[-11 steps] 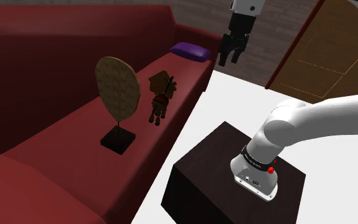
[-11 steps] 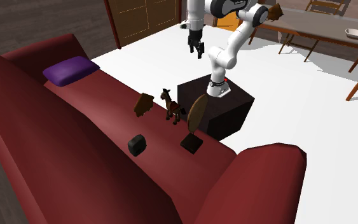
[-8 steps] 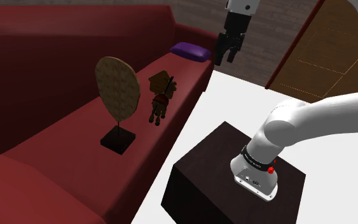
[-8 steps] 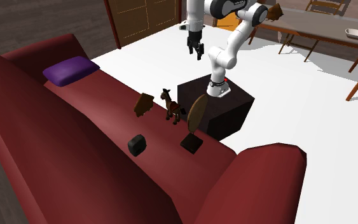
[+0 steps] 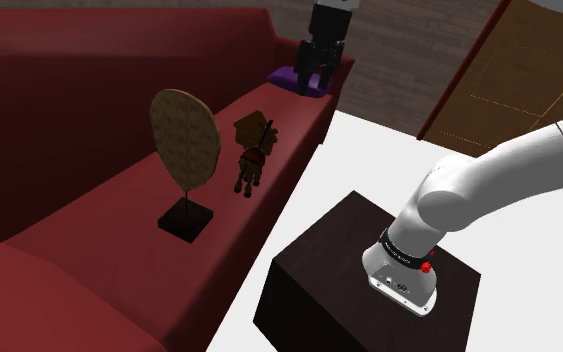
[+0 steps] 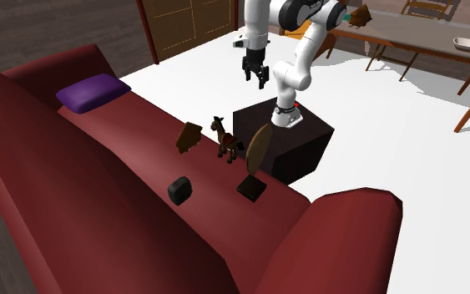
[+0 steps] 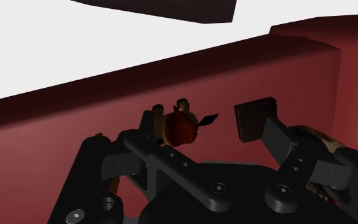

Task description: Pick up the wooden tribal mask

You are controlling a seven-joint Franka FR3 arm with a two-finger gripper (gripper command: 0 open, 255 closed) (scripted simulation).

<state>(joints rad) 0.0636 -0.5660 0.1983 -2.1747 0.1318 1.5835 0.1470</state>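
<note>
On the seat of the dark red sofa [image 5: 89,230] the wooden tribal mask [image 5: 184,137] stands upright, well apart from my jaws; in the shoulder view it lies toward the lower left of them, with a toy horse [image 5: 252,162] and a brown carved piece [image 5: 250,126] standing between the two; in the second exterior view the mask [image 6: 259,148] sits at the near end of that row, the horse [image 6: 224,138] just beside it.

The mask is a flat oval disc, tan, its face covered in a fine woven-looking pattern; it rides on a thin dark rod [image 5: 185,197] set into a black square base [image 5: 187,218], which rests flat on the cushion; the sofa's surface is plain and matte.

My jaws hang in the air, pointing downward; in the shoulder view they show in front of a purple cushion [image 5: 287,76] at the sofa's far end; in the second exterior view they show over the white floor [image 6: 216,58], above and behind the dark box stand [image 6: 308,142].

The jaws are released; my two black fingers [image 7: 284,149] stand clearly apart; they hold nothing and touch nothing; the wrist view shows the horse [image 7: 180,126] beyond the gap between them, on the sofa.
</note>
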